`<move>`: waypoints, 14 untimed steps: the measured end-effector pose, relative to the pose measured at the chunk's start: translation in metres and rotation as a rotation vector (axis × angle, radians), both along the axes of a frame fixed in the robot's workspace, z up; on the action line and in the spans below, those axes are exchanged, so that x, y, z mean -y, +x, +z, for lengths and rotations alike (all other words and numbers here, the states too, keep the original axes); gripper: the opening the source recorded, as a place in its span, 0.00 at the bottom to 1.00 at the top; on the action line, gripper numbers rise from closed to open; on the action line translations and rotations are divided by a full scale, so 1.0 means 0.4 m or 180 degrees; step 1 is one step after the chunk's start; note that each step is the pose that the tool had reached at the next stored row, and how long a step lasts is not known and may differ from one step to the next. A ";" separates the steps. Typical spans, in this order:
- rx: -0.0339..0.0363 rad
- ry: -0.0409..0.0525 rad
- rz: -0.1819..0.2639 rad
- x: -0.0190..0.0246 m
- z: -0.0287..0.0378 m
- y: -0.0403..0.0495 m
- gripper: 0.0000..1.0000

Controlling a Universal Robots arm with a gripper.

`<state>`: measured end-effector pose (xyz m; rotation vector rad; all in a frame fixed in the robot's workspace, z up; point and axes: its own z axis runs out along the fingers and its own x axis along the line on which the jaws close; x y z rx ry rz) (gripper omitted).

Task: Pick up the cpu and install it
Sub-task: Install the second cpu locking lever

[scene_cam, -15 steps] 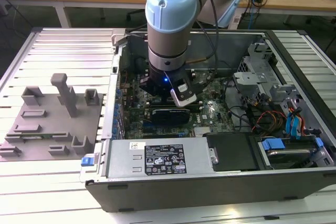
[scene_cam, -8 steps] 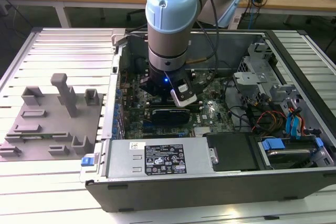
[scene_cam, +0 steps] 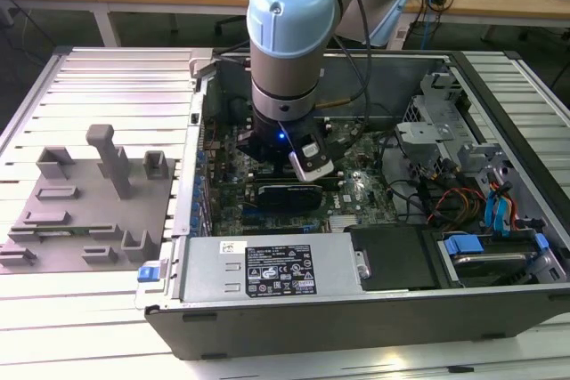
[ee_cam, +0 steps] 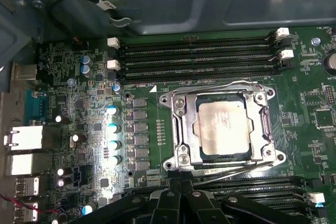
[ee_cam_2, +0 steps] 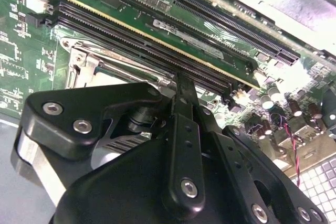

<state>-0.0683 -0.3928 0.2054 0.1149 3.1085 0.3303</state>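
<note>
The cpu (ee_cam: 223, 128), a flat square chip with a silver-white top, lies inside the socket on the green motherboard (ee_cam: 310, 129). The socket's metal frame (ee_cam: 181, 129) surrounds it, with thin wire levers along its edges. In the first wrist view my gripper (ee_cam: 179, 183) hovers just beside the socket's edge, apart from the cpu, its black fingers together with nothing between them. The second wrist view has the gripper (ee_cam_2: 185, 85) tip above the socket frame (ee_cam_2: 86, 59). In the exterior view the arm (scene_cam: 289, 33) reaches straight down into the open computer case (scene_cam: 356, 318).
Long black memory slots (ee_cam: 199, 56) run on both sides of the socket. Capacitors (ee_cam: 111, 129) and rear ports (ee_cam: 23, 137) stand close by. A grey fixture tray (scene_cam: 89, 211) lies at the exterior view's left. Power supply (scene_cam: 267, 273), cables (scene_cam: 454, 202) and drive bays crowd the case.
</note>
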 end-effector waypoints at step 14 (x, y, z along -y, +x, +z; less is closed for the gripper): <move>0.0000 0.0053 -0.0071 -0.018 -0.008 -0.010 0.11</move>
